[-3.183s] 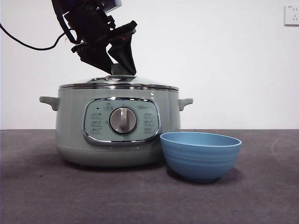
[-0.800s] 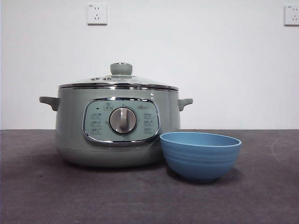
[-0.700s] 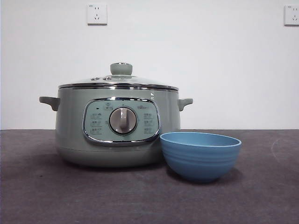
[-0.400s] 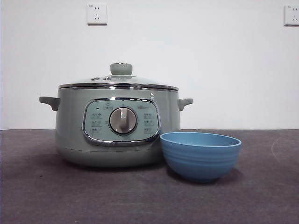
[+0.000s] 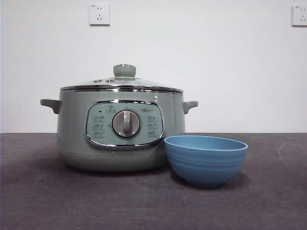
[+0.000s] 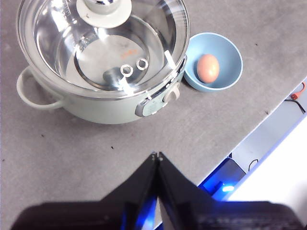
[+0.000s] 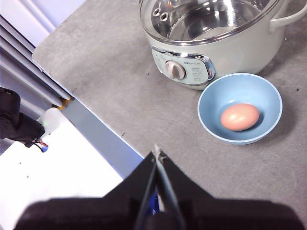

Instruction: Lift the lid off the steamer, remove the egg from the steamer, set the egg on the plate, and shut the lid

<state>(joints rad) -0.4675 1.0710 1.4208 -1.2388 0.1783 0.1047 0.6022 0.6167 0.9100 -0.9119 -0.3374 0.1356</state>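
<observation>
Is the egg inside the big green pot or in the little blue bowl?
In the bowl. The egg lies in the plate, beside the steamer, whose lid is on.

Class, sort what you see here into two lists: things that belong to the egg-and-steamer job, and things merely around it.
Job: steamer, lid, egg, plate.

Around: table, wall sockets, cable.

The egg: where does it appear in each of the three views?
Front view: not visible, hidden by the plate's wall.
Left wrist view: the egg lies in the plate.
Right wrist view: the egg lies in the plate.
Shared landmark: the steamer's silver dial, beside the plate.
</observation>
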